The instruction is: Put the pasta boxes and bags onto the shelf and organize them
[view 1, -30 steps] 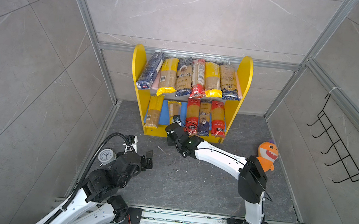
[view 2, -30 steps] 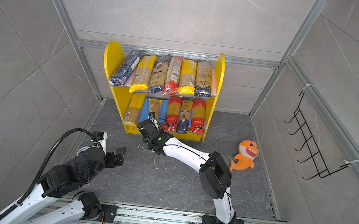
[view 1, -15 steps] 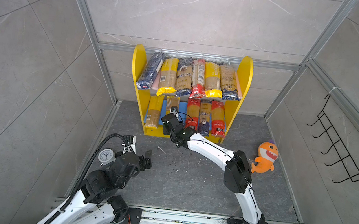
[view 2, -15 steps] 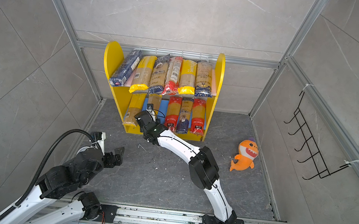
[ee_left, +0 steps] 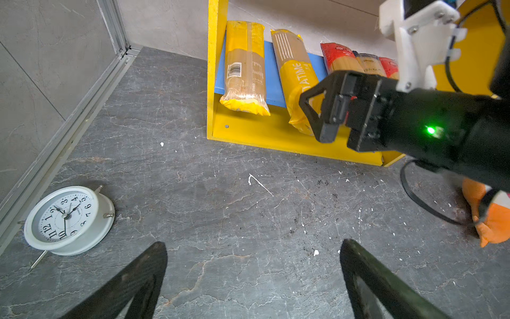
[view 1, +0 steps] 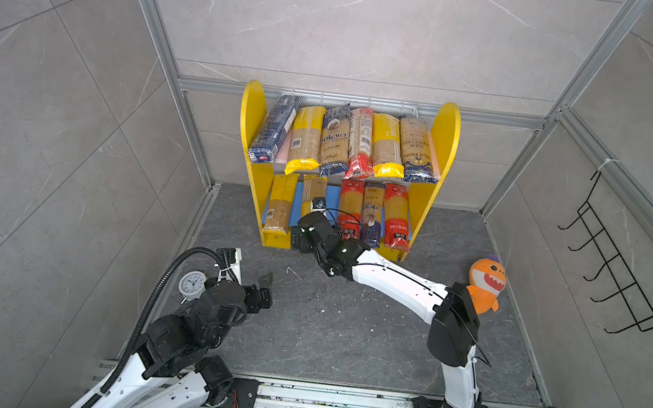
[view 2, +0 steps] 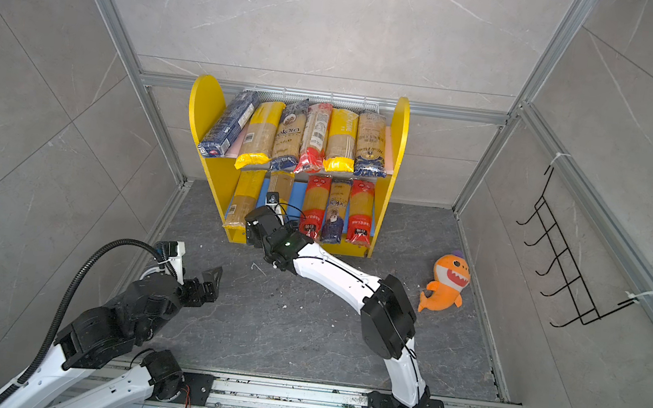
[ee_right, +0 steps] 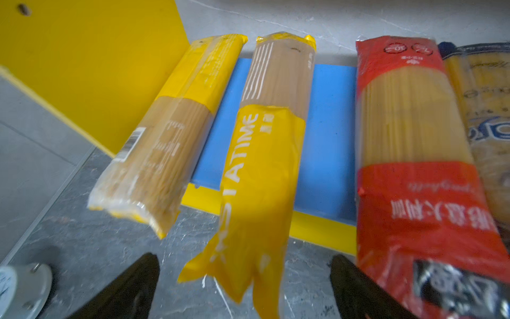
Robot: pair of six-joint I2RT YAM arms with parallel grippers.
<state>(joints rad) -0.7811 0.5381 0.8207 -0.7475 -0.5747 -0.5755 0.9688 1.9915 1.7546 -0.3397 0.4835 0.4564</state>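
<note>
A yellow spaghetti bag (ee_right: 265, 154) lettered "ATIME" lies second from the left on the blue lower board (ee_right: 328, 124) of the shelf (view 1: 442, 143), its crumpled end hanging past the front edge. The right gripper (ee_right: 244, 266) stands just before it, jaws wide apart, gripping nothing. On the pink upper board (view 1: 284, 146), a navy bag (view 1: 334, 139) reads "nkara". The left gripper (ee_left: 254, 243) hovers over the floor (ee_left: 220, 193), jaws apart, near a white alarm clock (ee_left: 66, 218).

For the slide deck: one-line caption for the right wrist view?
Open right gripper facing the yellow-ended pasta bag on the blue lower board, red pack beside it.
</note>
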